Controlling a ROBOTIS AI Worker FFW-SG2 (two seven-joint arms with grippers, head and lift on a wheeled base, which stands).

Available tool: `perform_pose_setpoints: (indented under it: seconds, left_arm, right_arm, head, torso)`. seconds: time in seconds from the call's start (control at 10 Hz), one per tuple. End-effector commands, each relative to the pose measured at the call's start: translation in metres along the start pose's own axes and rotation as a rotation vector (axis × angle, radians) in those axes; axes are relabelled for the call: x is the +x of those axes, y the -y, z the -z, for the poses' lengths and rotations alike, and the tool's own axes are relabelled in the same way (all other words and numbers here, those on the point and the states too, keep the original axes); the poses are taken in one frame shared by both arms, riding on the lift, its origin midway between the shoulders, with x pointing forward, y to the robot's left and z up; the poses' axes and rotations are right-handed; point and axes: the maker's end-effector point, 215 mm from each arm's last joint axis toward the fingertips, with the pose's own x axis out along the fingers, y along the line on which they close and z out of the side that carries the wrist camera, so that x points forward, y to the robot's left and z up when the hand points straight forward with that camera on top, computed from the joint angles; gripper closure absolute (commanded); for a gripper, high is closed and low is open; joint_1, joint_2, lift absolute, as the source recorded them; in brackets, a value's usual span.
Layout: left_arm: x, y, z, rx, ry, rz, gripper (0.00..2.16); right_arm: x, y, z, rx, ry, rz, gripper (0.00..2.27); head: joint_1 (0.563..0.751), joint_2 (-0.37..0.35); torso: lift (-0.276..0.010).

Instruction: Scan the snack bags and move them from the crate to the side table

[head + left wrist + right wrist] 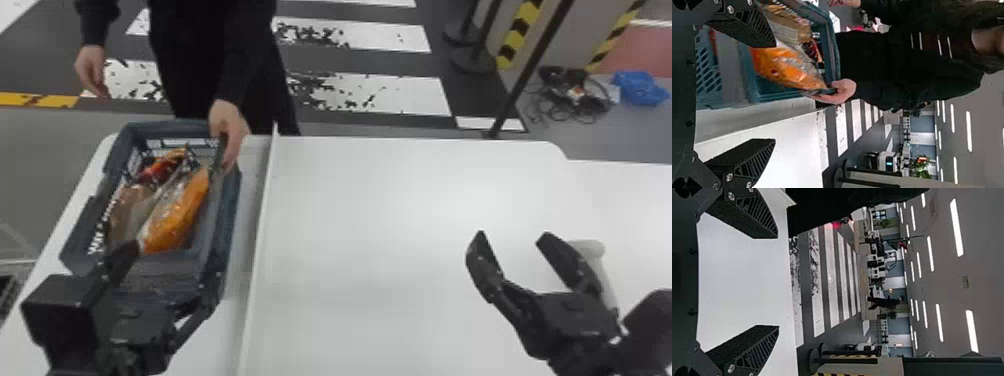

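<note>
Two was my count in the crate (230, 205): an orange bag (175, 215) and a brown bag (127, 207) with a red far end. Each looked light and soft, with slick film that would probably crease and slide under a loose grip; the contents might crumble if squeezed. I judged the orange bag the easiest to take, across its full middle, one finger on either side, since it lay long and close to the crate's inner wall. That wall could catch a finger on the way down, and the brown bag, right beside it, could drag along.

There was one crate, on the table (375, 225), to the left of one raised strip (264, 200). My left gripper (177, 260) stood wide and empty over the crate's near end. One person's hand (227, 125) rested at the crate's far right corner, so I would need to keep away from it; a second hand (91, 70) hung beyond the crate. My right gripper (512, 235) was parked over the table, also wide and empty, with one white object (592, 248) partly hidden behind it, perhaps the scanner.
</note>
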Motion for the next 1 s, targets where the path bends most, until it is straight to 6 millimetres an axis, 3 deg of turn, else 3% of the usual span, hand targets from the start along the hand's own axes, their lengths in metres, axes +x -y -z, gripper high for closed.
perform_pose_setpoints:
  seconds: [0.0,0.5,0.9]
  left_arm:
    - [0.000,0.001,0.000,0.000,-0.001,0.004,0.15]
    - [0.004,-0.002,-0.003,0.000,0.008,0.003,0.14]
    - [0.027,-0.014,-0.006,0.009,0.017,-0.022,0.14]
  right_arm:
    - [0.000,0.000,0.001,0.000,-0.001,0.001,0.11]
    - [0.000,0.000,0.000,0.000,0.000,0.000,0.12]
    - [0.000,-0.002,0.002,0.003,-0.006,-0.002,0.12]
  head:
    - [0.695,-0.070]
    - [0.695,-0.072]
    - [0.695,-0.057]
  torso:
    - [-0.087]
    - [-0.087]
    - [-0.087]
